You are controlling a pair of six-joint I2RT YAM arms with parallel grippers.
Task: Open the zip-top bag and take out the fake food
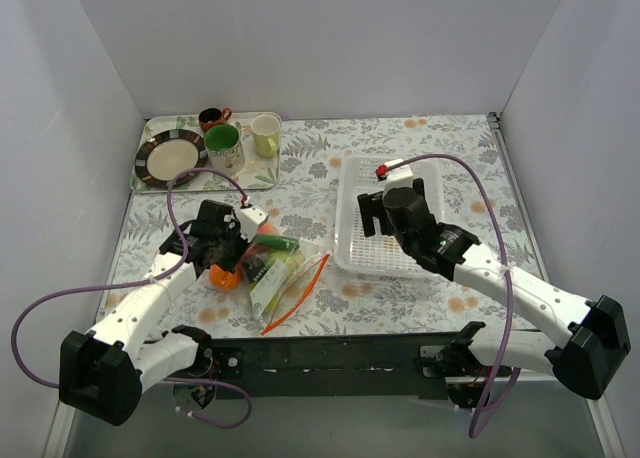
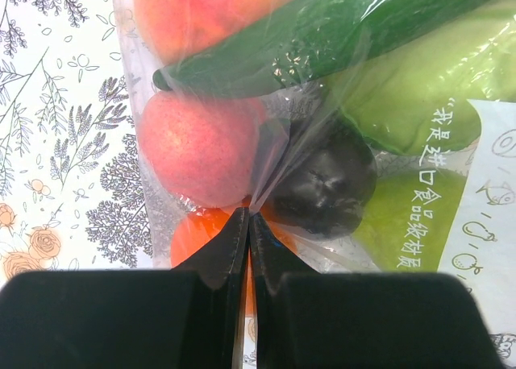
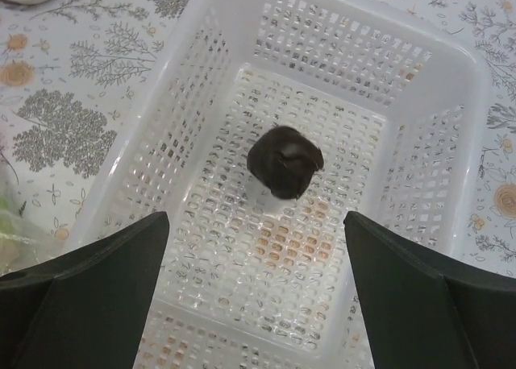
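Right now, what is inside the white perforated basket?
One dark brown-purple piece lies on the floor of the white basket; nothing else shows there. The right gripper hangs open above, and its fingers cover the near corners, which cannot be checked.

The zip-top bag (image 2: 306, 103) is clear, glossy plastic film, crinkled and catching bright highlights. Through it the peach (image 2: 197, 147) looks matt and finely speckled, and the dark fruit (image 2: 326, 184) is smooth with a dull sheen. At the bottom of the frame the left gripper's fingers (image 2: 218, 264) are matt black plastic. The basket (image 3: 201, 87) is smooth white perforated plastic, and the dark piece (image 3: 285, 159) in it is matt. The tablecloth (image 3: 72, 71) looks smooth and printed.
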